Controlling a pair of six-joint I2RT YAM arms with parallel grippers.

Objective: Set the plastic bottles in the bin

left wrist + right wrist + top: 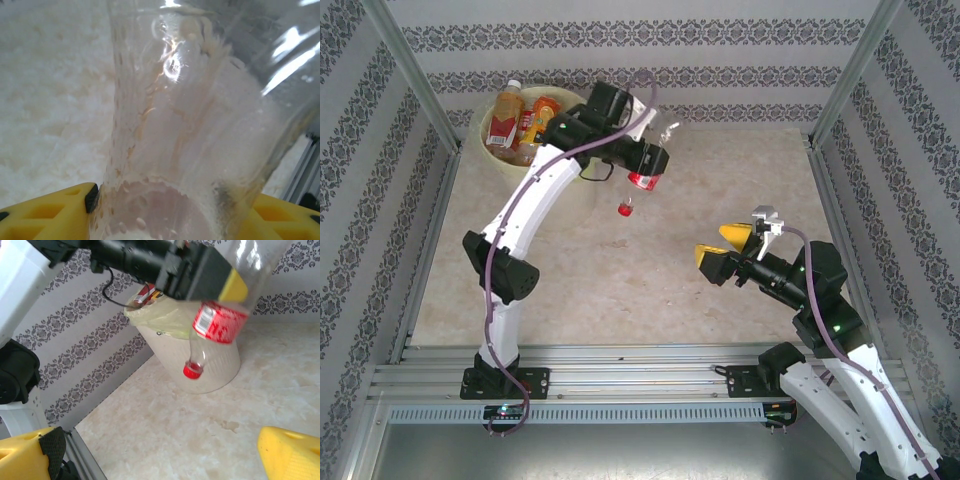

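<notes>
My left gripper [642, 155] is raised over the far middle of the table, shut on the wide end of a clear plastic bottle [648, 174] with a red label. The bottle hangs tilted, its red cap [623, 209] lowest, just right of the bin [510, 163]. In the left wrist view the clear bottle [190, 125] sits between the yellow fingers [55, 215]. The white bin [210, 360], lined with a pale yellow bag, holds several bottles [520, 120]. My right gripper [722, 250] stands open at the right, nothing between its fingers [290, 455].
Patterned walls and metal frame posts [415, 75] close in the table on three sides. The beige marbled tabletop [620, 290] lies bare between the two arms. An aluminium rail [640, 375] runs along the near edge.
</notes>
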